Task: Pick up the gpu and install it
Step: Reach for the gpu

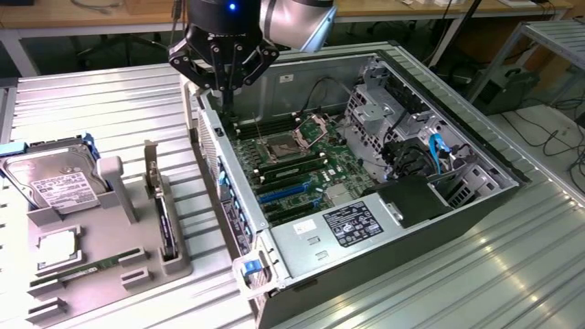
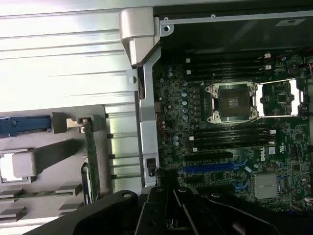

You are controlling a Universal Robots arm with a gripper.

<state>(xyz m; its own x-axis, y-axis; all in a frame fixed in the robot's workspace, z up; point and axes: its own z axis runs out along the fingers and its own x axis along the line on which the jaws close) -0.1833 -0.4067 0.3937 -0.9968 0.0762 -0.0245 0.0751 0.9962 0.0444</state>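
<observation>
right now the pincer (image 1: 223, 88) hangs over the rear wall of the open computer case (image 1: 457, 113), its fingers pressed together on nothing, so no card is being carried. the gpu (image 1: 164, 218) is well apart from the pincer, lower and out toward the exterior view's left. it stands on its long edge in a slot of the grey holder (image 1: 119, 233) on the bench (image 1: 109, 103), and the wrist view shows its green board (image 2: 92, 161) edge-on. that upright pose likely leaves its upper edge free for a pinch from above, with the silver bracket (image 1: 151, 164) at the end nearer the pincer. below and beyond the pincer the motherboard (image 1: 320, 164) lies face up, its blue slots (image 1: 279, 193) bare, so the install is not yet done. a hard drive (image 1: 59, 185) sits farther out in the same holder.
</observation>
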